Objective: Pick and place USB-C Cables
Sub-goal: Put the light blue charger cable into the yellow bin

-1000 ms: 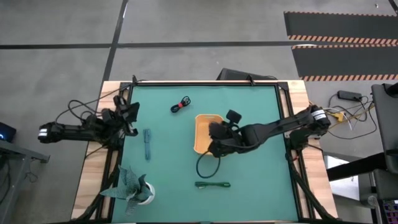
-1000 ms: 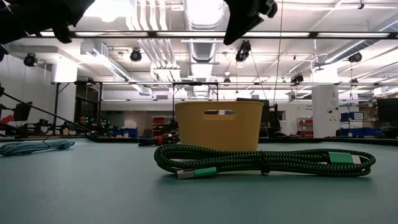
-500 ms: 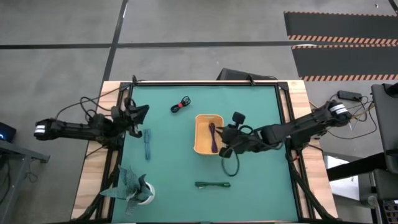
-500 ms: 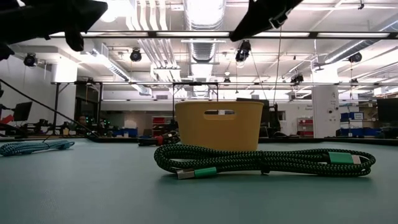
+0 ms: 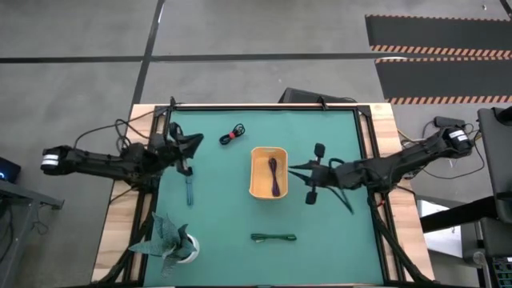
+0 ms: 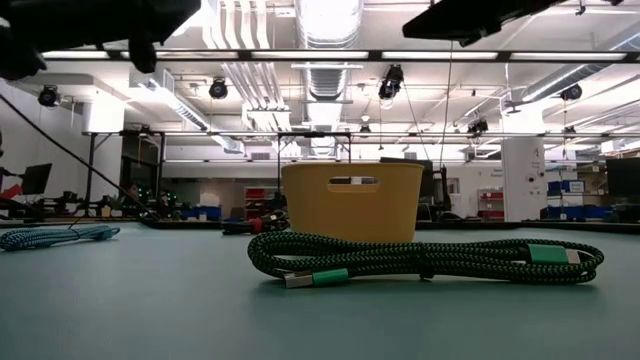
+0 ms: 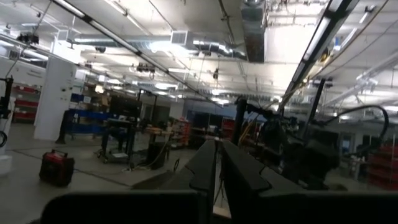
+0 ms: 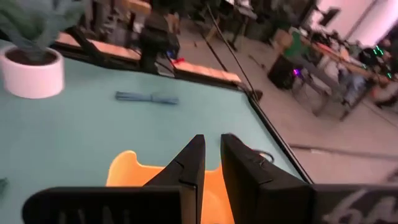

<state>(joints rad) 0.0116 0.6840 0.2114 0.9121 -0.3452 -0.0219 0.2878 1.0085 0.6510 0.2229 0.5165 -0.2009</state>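
While purple cable (image 5: 274, 171) lies in tray (image 5: 258, 186); right hand (image 5: 302, 170) closed beside

The robot has two long, thin arms, and both are dark, almost black. Each arm has a small white band near its far end. Thin black wires loop and hang beside the arms. The left hand (image 5: 186, 148) is black with pointed parts sticking out. The right hand (image 5: 302, 171) is black too, with a small dark block on each side. Seen from the wrists, the fingers (image 8: 194, 163) are flat, black and shaped like wedges.
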